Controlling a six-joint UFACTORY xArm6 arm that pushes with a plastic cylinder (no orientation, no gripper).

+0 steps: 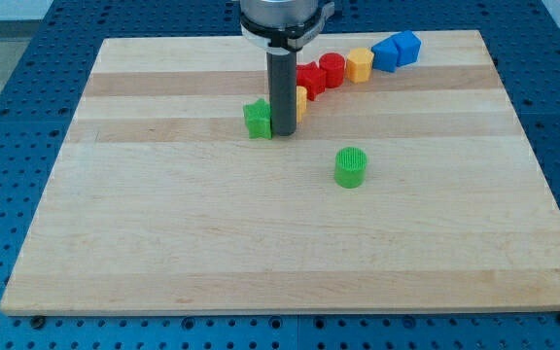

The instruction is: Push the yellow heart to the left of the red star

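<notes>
my tip (283,133) touching ribbed green star (258,119)

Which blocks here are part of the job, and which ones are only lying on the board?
Part of the job:
- yellow heart, mostly hidden behind the rod
- red star
- my tip, between the green star and the yellow heart

Only lying there:
- green star
- green cylinder
- red cylinder
- yellow block
- two blue blocks

Bright, even overhead light, faint soft shadows, sharp focus, no glare or distortion.
</notes>
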